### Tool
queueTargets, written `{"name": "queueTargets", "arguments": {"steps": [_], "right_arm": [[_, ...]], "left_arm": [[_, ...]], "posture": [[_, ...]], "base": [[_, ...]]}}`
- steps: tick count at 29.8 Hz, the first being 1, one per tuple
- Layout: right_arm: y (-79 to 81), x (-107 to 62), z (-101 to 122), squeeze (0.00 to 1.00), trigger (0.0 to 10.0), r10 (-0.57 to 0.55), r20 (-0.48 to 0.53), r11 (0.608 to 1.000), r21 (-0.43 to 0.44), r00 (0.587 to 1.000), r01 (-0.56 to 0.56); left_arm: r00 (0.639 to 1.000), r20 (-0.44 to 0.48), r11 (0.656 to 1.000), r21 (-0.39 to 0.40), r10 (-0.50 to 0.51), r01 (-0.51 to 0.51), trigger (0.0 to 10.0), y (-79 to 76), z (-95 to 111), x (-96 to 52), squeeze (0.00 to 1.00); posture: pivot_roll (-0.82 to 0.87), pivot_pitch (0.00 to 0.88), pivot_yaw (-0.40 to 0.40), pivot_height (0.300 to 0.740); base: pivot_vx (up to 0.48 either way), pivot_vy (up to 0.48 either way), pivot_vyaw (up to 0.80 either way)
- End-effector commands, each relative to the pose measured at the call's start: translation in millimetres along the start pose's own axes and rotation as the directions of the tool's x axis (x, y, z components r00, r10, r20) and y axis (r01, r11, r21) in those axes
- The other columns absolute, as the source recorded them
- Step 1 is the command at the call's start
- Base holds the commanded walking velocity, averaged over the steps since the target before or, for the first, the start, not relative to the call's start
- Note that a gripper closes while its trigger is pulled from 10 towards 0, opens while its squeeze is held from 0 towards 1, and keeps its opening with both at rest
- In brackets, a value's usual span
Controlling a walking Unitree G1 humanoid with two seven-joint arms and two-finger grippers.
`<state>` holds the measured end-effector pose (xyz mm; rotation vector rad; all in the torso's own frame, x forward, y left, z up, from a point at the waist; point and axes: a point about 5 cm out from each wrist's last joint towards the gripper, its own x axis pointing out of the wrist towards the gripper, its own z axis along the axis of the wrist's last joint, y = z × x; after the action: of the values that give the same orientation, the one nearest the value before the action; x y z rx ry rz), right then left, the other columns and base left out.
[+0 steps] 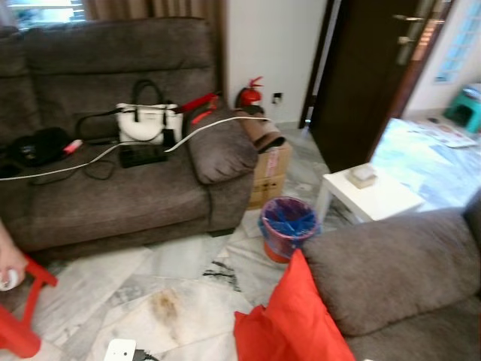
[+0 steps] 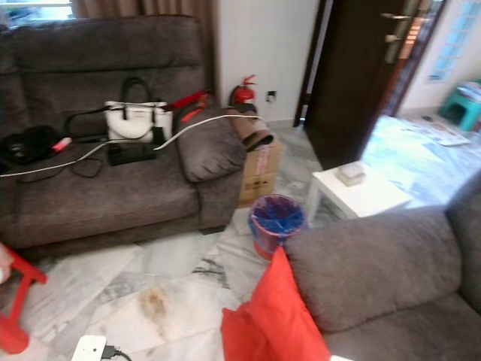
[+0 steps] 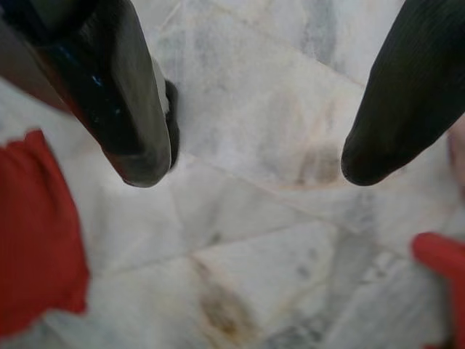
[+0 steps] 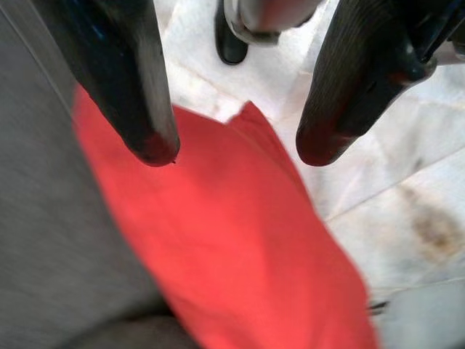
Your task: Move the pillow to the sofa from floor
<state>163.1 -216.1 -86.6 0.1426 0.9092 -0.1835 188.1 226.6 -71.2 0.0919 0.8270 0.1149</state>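
Observation:
A red pillow (image 1: 289, 316) stands on the marble floor, leaning against the arm of the near grey sofa (image 1: 391, 271) at the lower right. In the right wrist view my right gripper (image 4: 236, 149) is open just above the pillow (image 4: 232, 240), with the grey sofa fabric beside it. My left gripper (image 3: 251, 167) is open over bare marble floor, with a red pillow edge (image 3: 36, 233) to one side. A second grey sofa (image 1: 113, 195) stands across the floor, carrying a white handbag (image 1: 146, 122), a dark bag and cables.
A bin with a blue liner (image 1: 285, 226) and a cardboard box (image 1: 270, 173) stand between the sofas. A white side table (image 1: 372, 195) is behind the near sofa's arm. A red stool (image 1: 22, 316) and a person's hand (image 1: 9, 263) are at the left.

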Motion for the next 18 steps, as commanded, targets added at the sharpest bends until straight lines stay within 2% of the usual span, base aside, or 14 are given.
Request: {"name": "queueTargets", "arguments": {"steps": [1,4,18], "right_arm": [[34.2,5.5,5.9,0.00,10.0,0.107,-0.018,0.990,0.097,0.994,-0.104],[33.7,5.4,5.0,0.00,10.0,0.092,-0.016,0.987,0.133,0.996,-0.089],[34.7,5.4,4.8,0.00,10.0,0.099,-0.020,0.987,0.132,0.995,-0.096]], "left_arm": [[0.995,-0.087,0.998,-0.040,0.040,-0.044,10.0,18.3,-18.5,-5.9,0.00],[0.995,-0.086,0.998,-0.040,0.040,-0.043,10.0,18.1,-18.4,-6.0,0.00],[0.997,-0.069,0.999,-0.023,0.035,-0.037,10.0,17.2,-14.3,-4.8,0.00]], "posture": [[0.17,0.098,0.040,0.740],[0.17,0.096,0.039,0.740],[0.17,0.096,0.040,0.740]], "base": [[0.000,0.000,0.59],[0.000,0.000,0.20],[0.000,0.000,0.00]]}}
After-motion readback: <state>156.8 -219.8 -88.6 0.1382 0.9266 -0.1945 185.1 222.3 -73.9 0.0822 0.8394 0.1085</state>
